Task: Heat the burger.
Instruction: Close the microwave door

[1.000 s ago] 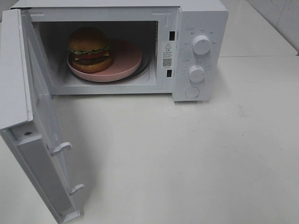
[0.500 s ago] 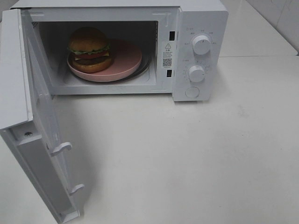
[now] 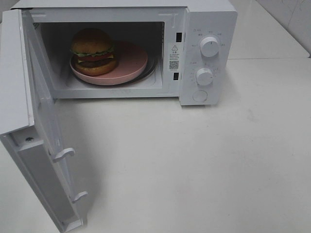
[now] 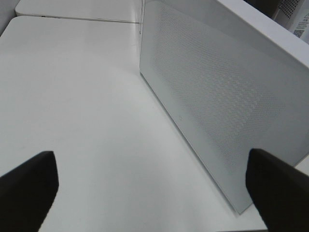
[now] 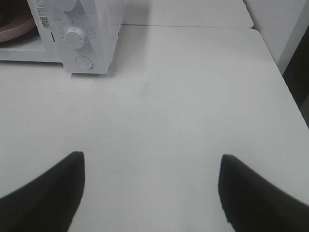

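Note:
The burger [image 3: 93, 51] sits on the left part of a round pink plate [image 3: 131, 60] inside the white microwave [image 3: 209, 19], whose door [image 3: 41, 126] is swung wide open toward the front left. Neither arm shows in the exterior high view. In the left wrist view my left gripper [image 4: 157, 188] is open, empty, over the table beside the outer face of the open door [image 4: 217, 96]. My right gripper [image 5: 152, 191] is open and empty over bare table, with the microwave's control panel [image 5: 77, 36] ahead of it and the plate's rim [image 5: 17, 29] just visible.
The microwave panel carries two knobs [image 3: 209, 46] and a round button [image 3: 199, 95]. White tabletop [image 3: 194, 160] spreads in front of and right of the microwave. The table's right edge [image 5: 280, 67] shows in the right wrist view.

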You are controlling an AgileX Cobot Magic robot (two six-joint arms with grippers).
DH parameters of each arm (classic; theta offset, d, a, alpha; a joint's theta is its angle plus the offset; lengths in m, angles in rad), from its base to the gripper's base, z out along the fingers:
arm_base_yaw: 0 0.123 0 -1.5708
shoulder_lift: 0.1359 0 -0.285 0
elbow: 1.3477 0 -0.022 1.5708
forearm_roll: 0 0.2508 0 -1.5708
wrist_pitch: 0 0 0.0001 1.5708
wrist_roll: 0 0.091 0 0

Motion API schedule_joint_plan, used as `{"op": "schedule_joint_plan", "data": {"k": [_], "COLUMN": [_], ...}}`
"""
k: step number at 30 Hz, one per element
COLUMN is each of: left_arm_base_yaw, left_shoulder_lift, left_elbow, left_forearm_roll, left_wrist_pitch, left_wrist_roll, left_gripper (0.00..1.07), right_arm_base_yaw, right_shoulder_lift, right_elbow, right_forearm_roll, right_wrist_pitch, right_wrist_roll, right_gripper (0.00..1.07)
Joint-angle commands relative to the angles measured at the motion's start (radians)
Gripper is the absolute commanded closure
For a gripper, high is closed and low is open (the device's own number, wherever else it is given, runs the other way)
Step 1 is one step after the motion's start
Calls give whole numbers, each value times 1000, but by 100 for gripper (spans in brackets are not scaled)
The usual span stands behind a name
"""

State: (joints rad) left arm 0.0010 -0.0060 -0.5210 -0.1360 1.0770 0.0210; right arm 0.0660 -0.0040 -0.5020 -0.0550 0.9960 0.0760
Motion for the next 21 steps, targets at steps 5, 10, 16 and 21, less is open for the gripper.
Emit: {"op": "schedule_joint_plan", "data": {"k": [5, 10, 16, 21], "left_arm_base_yaw": [0, 0, 0, 0], "left_shoulder_lift": [-12, -12, 23, 72], "left_elbow": [4, 4, -5, -30], "left_forearm_roll": [-1, -8, 10, 9], "left_wrist_pitch": [-8, -8, -19, -59], "left_wrist_roll": [0, 1, -1, -1], "left_gripper": [9, 9, 10, 16], "right_arm_base_yaw": [-7, -7, -7, -7], "right_shoulder_lift": [-27, -27, -27, -27], "right_elbow": [3, 3, 3, 3], "right_forearm_roll": [2, 2, 2, 2], "right_wrist_pitch": [-2, -2, -2, -2], "right_wrist_roll": [-10, -10, -10, -10], "right_gripper": [32, 32, 32, 32]}}
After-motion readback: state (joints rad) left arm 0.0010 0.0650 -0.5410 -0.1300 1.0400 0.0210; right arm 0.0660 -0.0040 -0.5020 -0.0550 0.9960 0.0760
